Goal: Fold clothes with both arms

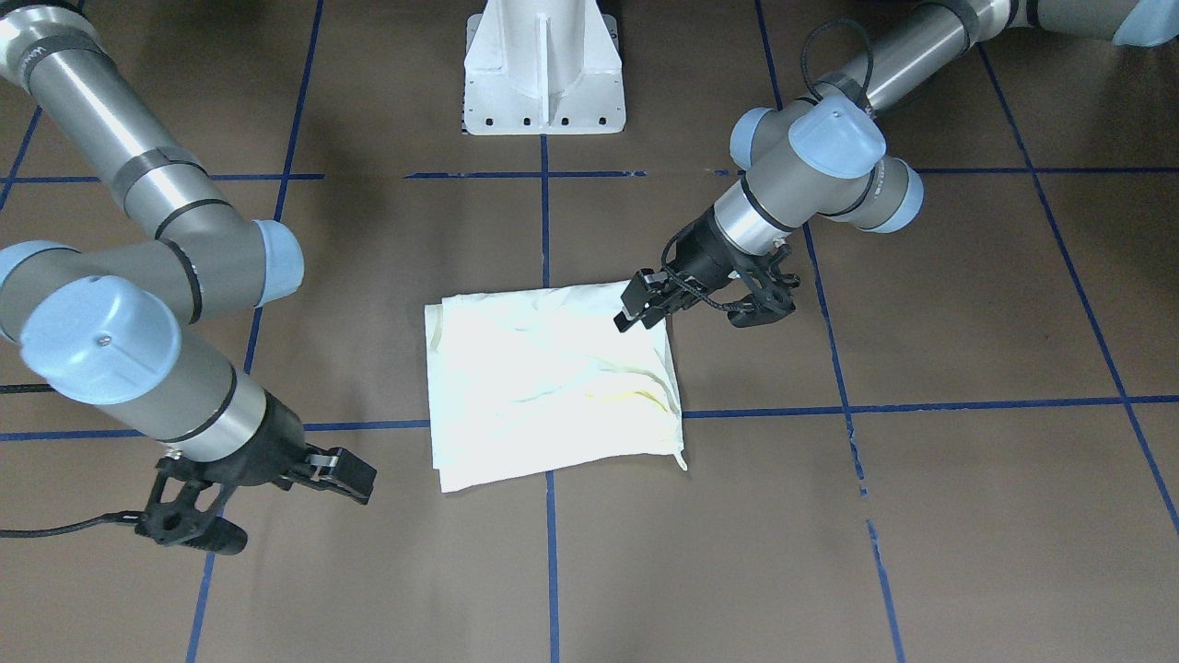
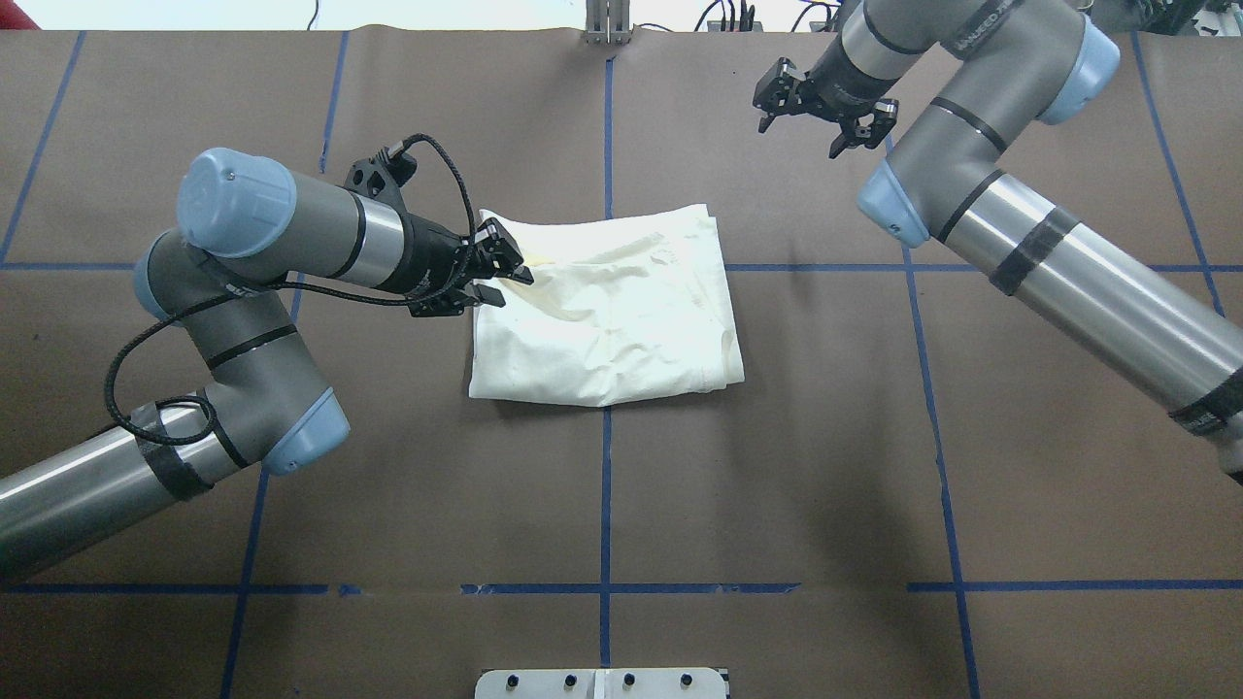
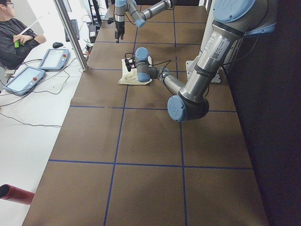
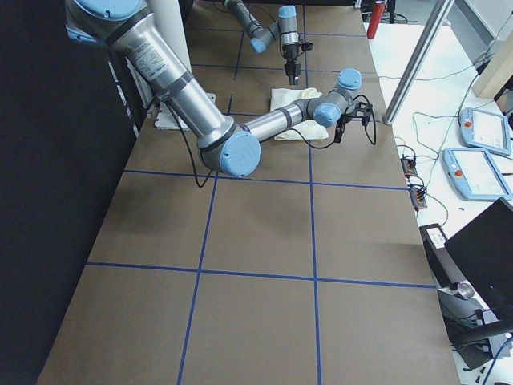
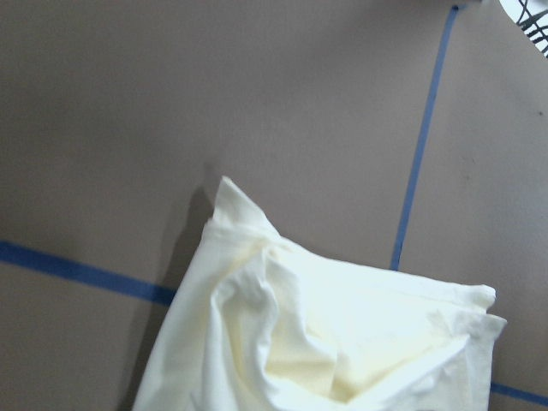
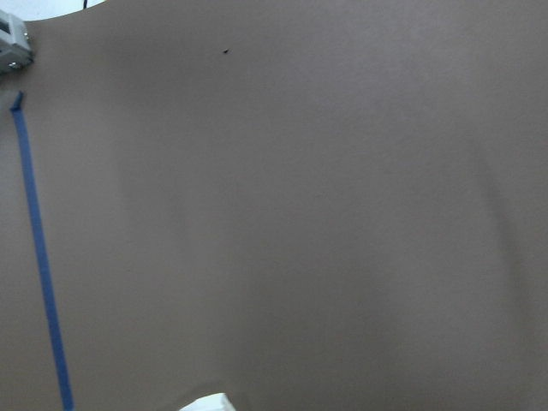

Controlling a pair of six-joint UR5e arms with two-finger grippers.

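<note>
The clothes are one cream-white shirt (image 1: 553, 387) (image 2: 621, 311), folded into a rough rectangle with its plain side up, lying flat mid-table. It also shows small in the side views (image 3: 134, 77) (image 4: 292, 100). My left gripper (image 2: 503, 277) (image 1: 634, 308) hovers at the shirt's far left corner as seen from overhead, and its fingers look open with no cloth between them. The left wrist view shows that wrinkled shirt corner (image 5: 342, 342) on the table. My right gripper (image 2: 806, 126) (image 1: 355, 479) stands open and empty beyond the shirt's far right corner, apart from it.
Blue tape lines (image 2: 607, 466) divide the brown table cover into squares. The white pedestal base (image 1: 543, 69) stands at the robot's edge of the table. A seated person (image 3: 14, 37) and teach pendants (image 3: 51, 59) (image 4: 481, 128) are beside the far long edge.
</note>
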